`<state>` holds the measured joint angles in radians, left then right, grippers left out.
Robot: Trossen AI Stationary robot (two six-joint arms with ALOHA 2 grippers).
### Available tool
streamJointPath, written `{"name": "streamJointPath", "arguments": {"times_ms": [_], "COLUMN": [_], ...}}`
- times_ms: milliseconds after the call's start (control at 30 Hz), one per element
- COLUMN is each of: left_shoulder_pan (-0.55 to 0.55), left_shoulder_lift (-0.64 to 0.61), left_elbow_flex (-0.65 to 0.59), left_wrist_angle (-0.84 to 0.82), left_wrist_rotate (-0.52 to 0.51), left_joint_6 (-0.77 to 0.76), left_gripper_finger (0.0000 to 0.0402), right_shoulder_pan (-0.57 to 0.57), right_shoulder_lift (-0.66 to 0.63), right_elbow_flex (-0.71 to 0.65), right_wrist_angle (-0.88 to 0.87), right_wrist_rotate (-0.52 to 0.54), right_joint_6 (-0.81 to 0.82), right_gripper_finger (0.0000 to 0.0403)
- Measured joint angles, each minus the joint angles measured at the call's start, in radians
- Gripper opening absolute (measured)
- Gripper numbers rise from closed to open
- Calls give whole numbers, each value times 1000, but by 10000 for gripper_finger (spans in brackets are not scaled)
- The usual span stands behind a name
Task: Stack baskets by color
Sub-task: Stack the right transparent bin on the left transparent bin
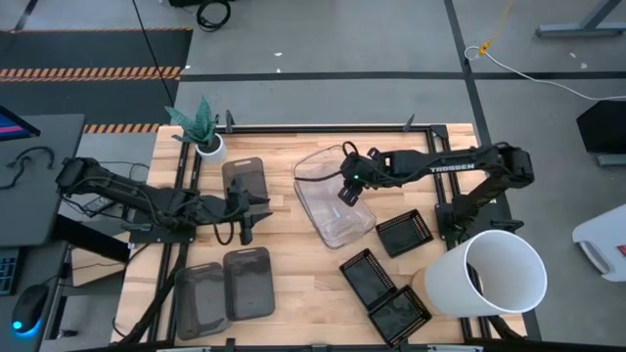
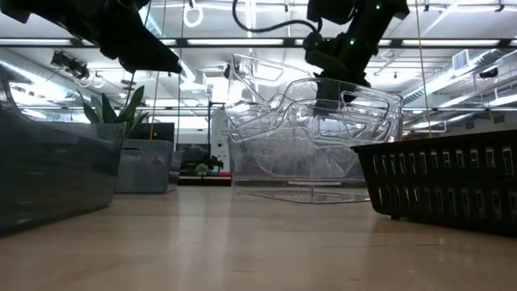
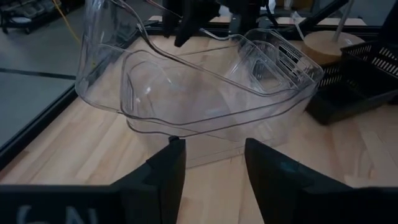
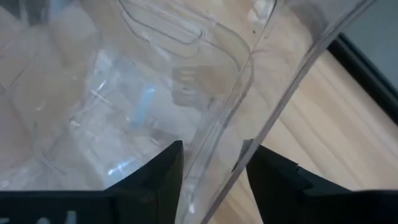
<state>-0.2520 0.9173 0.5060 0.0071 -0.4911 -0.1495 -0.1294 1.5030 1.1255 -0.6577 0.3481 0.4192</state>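
Note:
Clear baskets (image 1: 333,200) lie nested askew in the table's middle, the upper one (image 3: 186,74) tilted inside the lower. My right gripper (image 1: 350,191) reaches down over their far right part, open, one finger on either side of a clear wall (image 4: 231,118). My left gripper (image 3: 214,162) stands open to their left, fingers level and pointing at them, nothing between. One grey basket (image 1: 245,179) rests by the left gripper and two more (image 1: 225,291) at the near left. Three black mesh baskets (image 1: 386,279) sit on the table at the near right. My right gripper comes slanting down from the table's right, its fingers (image 4: 158,168) astride the rim of a clear basket (image 4: 249,59). Whether either finger touches the clear wall, I cannot tell. The baskets rest on the table.
A large white bucket (image 1: 494,274) lies at the near right corner. A small white plant pot (image 1: 208,147) stands at the far left. Bare wood (image 1: 293,284) lies between the grey and the black baskets.

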Motion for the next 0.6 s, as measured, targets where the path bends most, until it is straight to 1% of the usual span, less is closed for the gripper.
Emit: {"name": "streamJointPath", "arguments": {"times_ms": [167,433,500,600], "left_shoulder_pan": [0,-1,-1,-1], "left_shoulder_lift": [0,0,0,0], "left_elbow_flex": [0,1,1,1], "left_wrist_angle": [0,0,0,0], "left_wrist_rotate": [0,0,2,18], "left_joint_6": [1,2,2,3], "left_gripper_finger": [172,172,172,172], "right_shoulder_pan": [-12,-23,-23,-22], "right_shoulder_lift": [2,-1,-1,-1], "right_elbow_flex": [0,1,2,2], "right_wrist_angle": [14,21,24,22], "right_wrist_rotate": [-9,-8,-5,-16], "right_joint_6": [0,8,8,19], "right_gripper_finger": [121,16,9,13]}}
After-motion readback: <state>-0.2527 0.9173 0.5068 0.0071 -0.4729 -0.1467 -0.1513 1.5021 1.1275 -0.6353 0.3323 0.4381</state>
